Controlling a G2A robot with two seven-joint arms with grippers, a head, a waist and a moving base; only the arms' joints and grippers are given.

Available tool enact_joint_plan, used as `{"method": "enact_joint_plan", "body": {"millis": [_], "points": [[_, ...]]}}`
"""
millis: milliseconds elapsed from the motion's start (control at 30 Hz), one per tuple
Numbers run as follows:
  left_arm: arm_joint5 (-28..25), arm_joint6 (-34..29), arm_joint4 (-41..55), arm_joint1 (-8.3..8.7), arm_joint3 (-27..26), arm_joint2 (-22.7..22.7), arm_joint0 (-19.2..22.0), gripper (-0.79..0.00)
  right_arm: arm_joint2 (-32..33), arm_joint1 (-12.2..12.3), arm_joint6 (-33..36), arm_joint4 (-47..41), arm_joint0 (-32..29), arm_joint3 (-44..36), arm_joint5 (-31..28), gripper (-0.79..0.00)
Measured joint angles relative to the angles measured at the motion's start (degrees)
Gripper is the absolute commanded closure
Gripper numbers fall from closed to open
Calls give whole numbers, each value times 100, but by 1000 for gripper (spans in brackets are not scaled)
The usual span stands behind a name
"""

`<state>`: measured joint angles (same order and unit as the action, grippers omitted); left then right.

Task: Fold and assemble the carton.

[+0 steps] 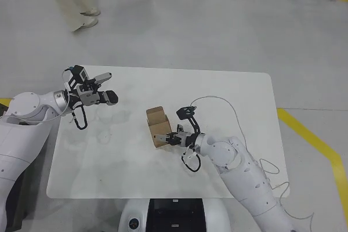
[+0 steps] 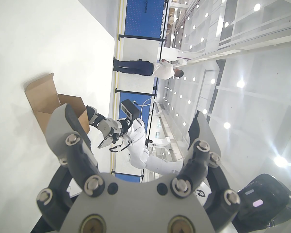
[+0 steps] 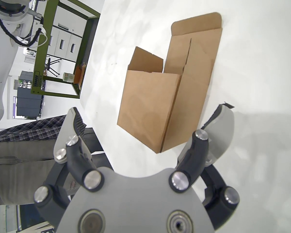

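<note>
- Bench [image 1: 243,87]: white, round-cornered, carrying 1 carton near its middle.
- Carton [image 1: 157,124]: brown cardboard, lying on its side on the bench with its open end facing the far side. 1 long lid flap with a rounded tuck tab lying out low along the bench, 1 shorter side flap raised next to it.
- Left gripper [image 1: 111,97]: held over the far left part of the bench, well apart from the carton and pointing toward it. Fingers [image 2: 71,122] spread wide, holding nothing.
- Right gripper [image 1: 170,139]: low over the bench, just beside the carton's near side and facing it. Fingers [image 3: 77,124] spread wide on either side of the carton's lower corner just ahead of them, clamped on nothing. Impossible to tell whether either finger touches the cardboard.
- Cable [image 1: 232,110]: thin and white, lying in a loose curve on the bench to the right of the carton, leading back to the right wrist.
</note>
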<state>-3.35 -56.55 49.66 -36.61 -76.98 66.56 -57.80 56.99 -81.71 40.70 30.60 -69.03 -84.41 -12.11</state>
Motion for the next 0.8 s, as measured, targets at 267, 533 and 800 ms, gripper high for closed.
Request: {"method": "enact_joint_plan", "body": {"millis": [267,533,800], "points": [[0,0,0,0,0,0,0,-785,-371,-37,88,-458,-41,4,-324,-785],[0,0,0,0,0,0,0,-785,-859,-162,37,-1270,113,270,-732,-785],[0,0,0,0,0,0,0,-785,-1084,-248,-21,-1785,424,667,-1128,-785]]}}
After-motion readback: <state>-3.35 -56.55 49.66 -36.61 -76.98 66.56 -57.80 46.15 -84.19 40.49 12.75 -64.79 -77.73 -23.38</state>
